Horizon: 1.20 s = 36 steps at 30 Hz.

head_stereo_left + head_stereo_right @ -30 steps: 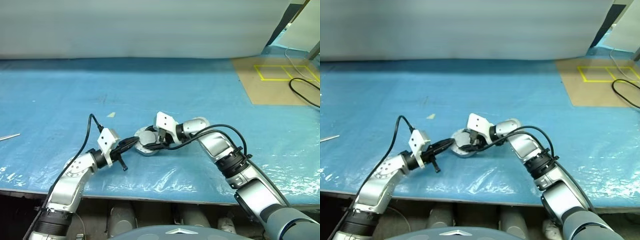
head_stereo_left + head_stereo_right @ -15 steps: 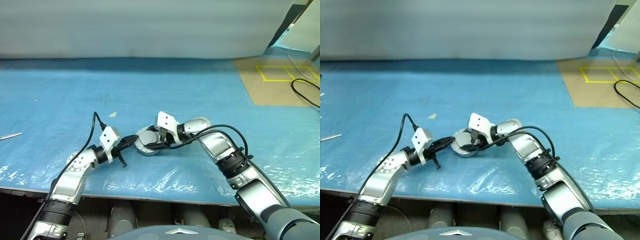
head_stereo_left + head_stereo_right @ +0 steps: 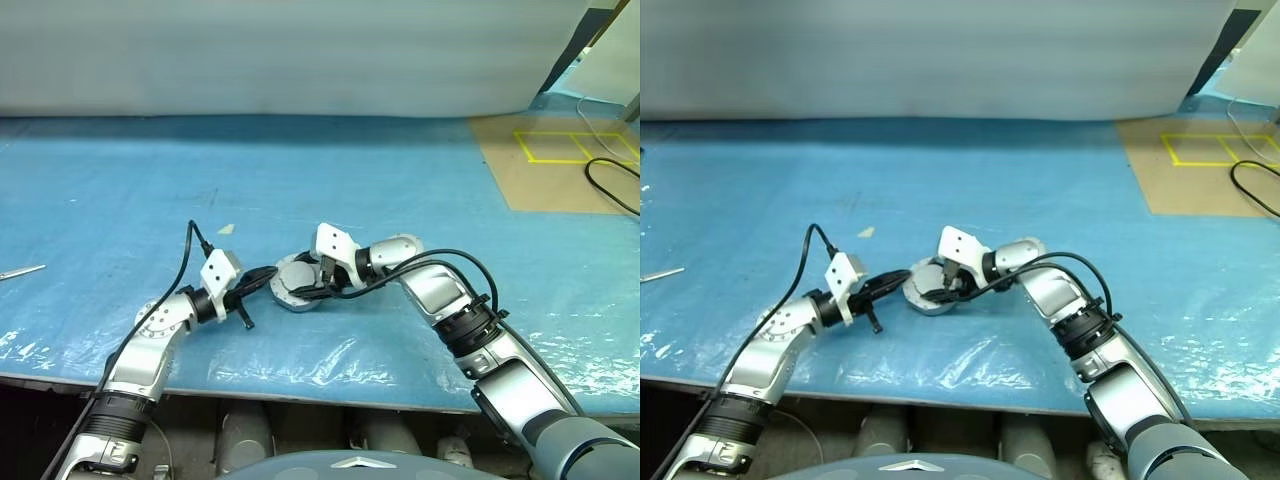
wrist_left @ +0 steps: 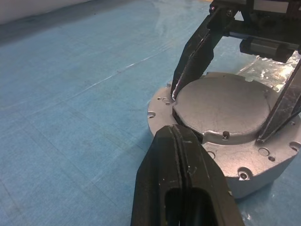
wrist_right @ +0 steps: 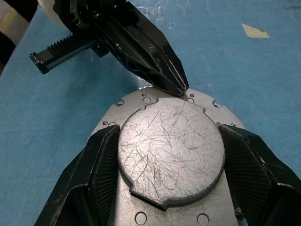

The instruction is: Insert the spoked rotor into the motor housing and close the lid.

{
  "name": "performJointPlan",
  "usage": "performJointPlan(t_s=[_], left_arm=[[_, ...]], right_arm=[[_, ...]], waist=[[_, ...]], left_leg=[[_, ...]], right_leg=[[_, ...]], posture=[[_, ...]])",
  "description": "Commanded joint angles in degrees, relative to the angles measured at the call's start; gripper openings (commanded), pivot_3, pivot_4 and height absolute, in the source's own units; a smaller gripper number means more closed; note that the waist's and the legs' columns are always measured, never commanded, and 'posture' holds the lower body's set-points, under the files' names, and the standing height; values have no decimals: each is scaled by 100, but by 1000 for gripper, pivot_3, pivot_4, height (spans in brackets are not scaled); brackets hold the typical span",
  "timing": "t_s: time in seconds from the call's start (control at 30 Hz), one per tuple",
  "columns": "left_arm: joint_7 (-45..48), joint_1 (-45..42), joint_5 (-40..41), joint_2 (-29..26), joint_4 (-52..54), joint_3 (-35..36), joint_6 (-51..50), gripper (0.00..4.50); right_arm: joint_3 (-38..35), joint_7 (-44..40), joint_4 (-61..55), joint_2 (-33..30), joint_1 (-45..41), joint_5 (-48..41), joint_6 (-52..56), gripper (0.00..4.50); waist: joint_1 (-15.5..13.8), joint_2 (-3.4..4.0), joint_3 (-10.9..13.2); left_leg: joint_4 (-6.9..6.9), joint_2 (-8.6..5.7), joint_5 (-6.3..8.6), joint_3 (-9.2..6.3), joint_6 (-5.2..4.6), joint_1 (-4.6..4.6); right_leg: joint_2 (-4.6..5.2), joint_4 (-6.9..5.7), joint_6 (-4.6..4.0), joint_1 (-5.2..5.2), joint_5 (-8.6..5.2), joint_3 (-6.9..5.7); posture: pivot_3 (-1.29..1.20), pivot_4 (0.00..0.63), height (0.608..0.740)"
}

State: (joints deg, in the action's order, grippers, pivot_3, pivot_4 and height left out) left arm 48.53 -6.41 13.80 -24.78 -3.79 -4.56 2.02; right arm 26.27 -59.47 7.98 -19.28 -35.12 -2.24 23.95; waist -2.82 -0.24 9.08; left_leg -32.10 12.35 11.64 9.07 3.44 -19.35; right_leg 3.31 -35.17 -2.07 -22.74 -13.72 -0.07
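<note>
The motor housing (image 4: 162, 113) sits on the blue sheet in front of me. The lid (image 5: 170, 146) lies on top of it, plain scratched grey face up. My right gripper (image 5: 171, 153) reaches in from the right, and its two fingers press the lid's rim on opposite sides. My left gripper (image 4: 175, 129) comes in from the left, shut with nothing in it. Its tips rest at the housing's flange right beside the lid's edge. The spoked rotor is hidden.
The blue plastic sheet (image 3: 400, 180) covers the table. A small pale scrap (image 3: 222, 229) lies behind the housing and a thin metal rod (image 3: 20, 271) lies at the far left. A brown board with yellow tape (image 3: 560, 160) and a black cable (image 3: 610, 185) are at the far right.
My left forearm has shifted slightly, while its shut tips stay by the housing. The right gripper and the lid have not moved.
</note>
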Motion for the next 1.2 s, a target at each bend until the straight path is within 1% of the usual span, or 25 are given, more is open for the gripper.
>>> performJointPlan(t_s=[0.03, 0.07, 0.13, 0.23, 0.3, 0.33, 0.4, 0.6, 0.77, 0.83, 0.9, 1.03, 1.2], left_arm=[[178, 94, -98, -23, -4, -228, -30, 0], [209, 101, -73, -27, 23, -233, -62, 0], [267, 111, -22, -45, 71, -231, -135, 0], [401, 112, -6, -114, 73, -257, -168, 0], [480, 114, 0, -152, 70, -280, -188, 0], [500, 115, -2, -166, 69, -284, -191, 0], [521, 102, -38, -182, 41, -293, -160, 0], [518, 58, -65, -137, -30, -287, -128, 0], [487, 43, -79, -108, -53, -274, -90, 0], [476, 53, -87, -102, -62, -275, -76, 0], [468, 64, -94, -92, -66, -281, -66, 0], [455, 57, -100, -91, -80, -270, -62, 0], [455, 9, -37, -103, -88, -190, -106, 0]], right_arm=[[81, 237, 361, -93, 162, 264, 204, 2967], [81, 249, 358, -83, 167, 266, 197, 2967], [76, 266, 347, -69, 172, 265, 194, 3691], [28, 322, 335, -35, 154, 226, 191, 4489], [12, 228, 267, -57, 137, 135, 294, 4489], [11, 174, 225, -73, 137, 95, 347, 4489], [-19, 90, 143, -113, 138, 35, 420, 4489], [-467, -32, -158, -116, -106, -411, 653, 4489], [-1178, -132, -828, -152, -369, -1276, 1501, 4489], [-1313, -271, -1135, -287, -329, -1595, 1888, 4489], [-1364, -286, -1344, -370, -230, -1796, 2129, 4489], [-1172, -126, -1453, -437, -31, -1691, 2060, 4489], [-1173, 138, -1216, -315, -73, -1665, 2075, 4489]], waist=[[1, 0, 0], [1, 0, 0], [2, 0, 0], [0, 2, -1], [3, 3, -2], [7, 5, -3], [6, 7, -4], [-27, 8, -4], [-50, 3, 5], [-44, 4, 8], [-64, 3, 7], [-100, 3, 7], [-109, 4, 8]], left_leg=[[2, 0, 0, 0, 0, 0], [3, 1, 0, 0, 0, 0], [6, 2, 0, 0, 0, 0], [15, 2, 0, 0, 0, -2], [28, 2, -1, 0, 1, -7], [30, 0, -1, 1, 2, -11], [32, 0, -3, 2, 5, -17], [40, -13, -9, 2, 14, -41], [40, -22, -12, 1, 19, -67], [40, -21, -13, 1, 20, -74], [43, -18, -13, 0, 21, -72], [49, -13, -13, 0, 21, -68], [45, -16, -14, 0, 22, -69]], right_leg=[[0, 1, 0, 0, 0, 0], [0, 1, 1, 0, 0, 0], [0, 4, 1, -1, 0, 0], [0, 14, 1, -3, -1, -1], [-1, 32, -7, -3, 4, -2], [0, 37, -29, -6, 17, -2], [0, 42, -29, -8, 16, -2], [0, 45, -27, -31, 15, -3], [-2, 45, -25, -53, 16, -4], [-4, 43, -23, -64, 17, -4], [-4, 42, -22, -61, 18, -12], [-5, 42, -23, -59, 18, -20], [-3, 42, -23, -59, 17, -17]], posture=[[0, 150, 740], [0, 150, 740], [0, 150, 740], [0, 150, 740], [0, 150, 740], [0, 150, 740], [0, 150, 740], [0, 150, 740], [0, 150, 740], [0, 150, 740], [0, 150, 740], [0, 150, 740], [0, 150, 740]])
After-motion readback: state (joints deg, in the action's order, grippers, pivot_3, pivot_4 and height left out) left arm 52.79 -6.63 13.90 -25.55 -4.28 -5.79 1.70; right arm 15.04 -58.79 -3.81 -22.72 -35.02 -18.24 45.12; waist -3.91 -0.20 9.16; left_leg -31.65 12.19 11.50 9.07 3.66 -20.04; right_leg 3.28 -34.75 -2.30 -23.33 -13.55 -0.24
